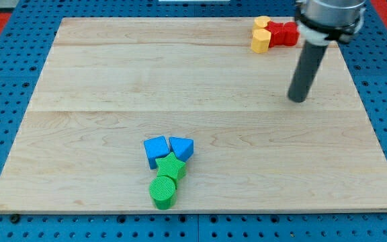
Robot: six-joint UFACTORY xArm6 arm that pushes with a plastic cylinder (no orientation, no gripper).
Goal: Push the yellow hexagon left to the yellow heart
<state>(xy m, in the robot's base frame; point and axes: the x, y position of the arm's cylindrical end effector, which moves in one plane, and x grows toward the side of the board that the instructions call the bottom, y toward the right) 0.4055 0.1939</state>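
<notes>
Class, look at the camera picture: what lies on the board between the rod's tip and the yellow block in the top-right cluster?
Nothing: in the camera view, only bare wood separates my tip from the yellow block, which touches the red block.

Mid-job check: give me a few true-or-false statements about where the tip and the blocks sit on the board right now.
1. My tip touches a yellow block. False: it stands apart, below the yellow and red blocks at the view's top right.
2. The yellow blocks touch the red blocks. True.
3. Two blue blocks lie side by side near the view's bottom. True.
4. The green blocks are at the view's top left. False: the green star and green cylinder sit just below the blue ones.
5. My tip is left of the blue blocks. False: it is far to their right.
</notes>
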